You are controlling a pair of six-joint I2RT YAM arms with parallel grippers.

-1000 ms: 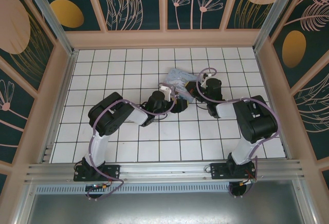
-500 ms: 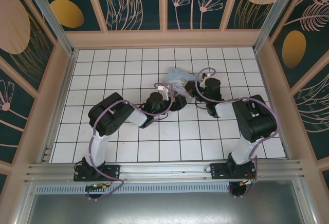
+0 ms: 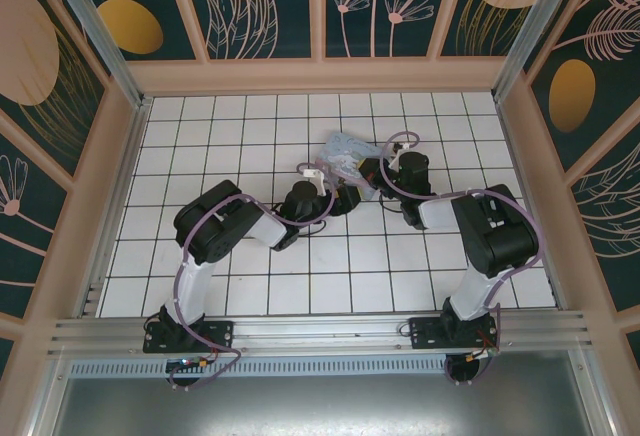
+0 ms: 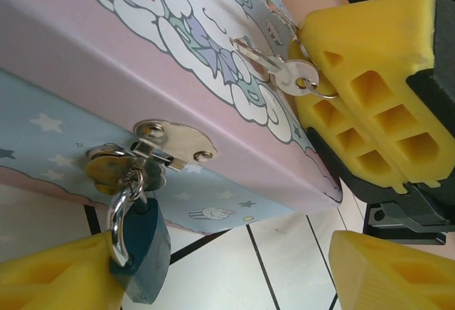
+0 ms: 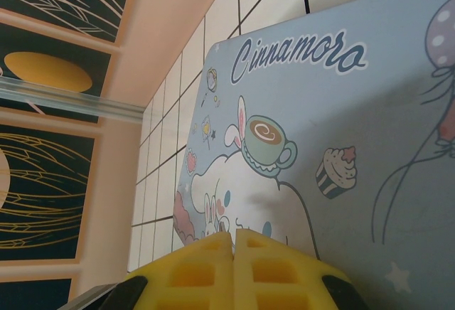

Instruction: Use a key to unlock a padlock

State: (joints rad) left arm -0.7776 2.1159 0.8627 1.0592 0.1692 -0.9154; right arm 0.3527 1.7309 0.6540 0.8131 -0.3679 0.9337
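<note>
1. Left of the tin (image 3: 345, 149), at its front wall, my left gripper (image 4: 220, 264) stands released. Its fingers (image 4: 50, 278) are spread wide and clasp nothing.
2. Under the tin's hasp (image 4: 170, 146) hangs the padlock (image 4: 146, 249). Its shackle (image 4: 117, 214) is closed through the hasp loop, and its blue body leans against 1 of my left fingers.
3. On the tin's lid lies the key (image 4: 274, 65), blade pointing across the lid, ring end at the tips of my right gripper (image 4: 304, 100).
4. Right of the tin, that gripper is clenched, and it seems to pinch the key by its ring end.
5. Progress, as I judge it: the key is in hand, but the padlock is not steadied, the key is not in the keyhole, and nothing is turned. 3 steps remain: hold the body, insert, turn.
6. Room: the tin's front wall crowds the padlock closely, and my 2 grippers meet just beside the tin, so space between them is tight. To the left and right of the tin, the tiled floor (image 3: 200, 136) lies open, and the pen walls (image 3: 320, 76) stand well apart from it.
</note>
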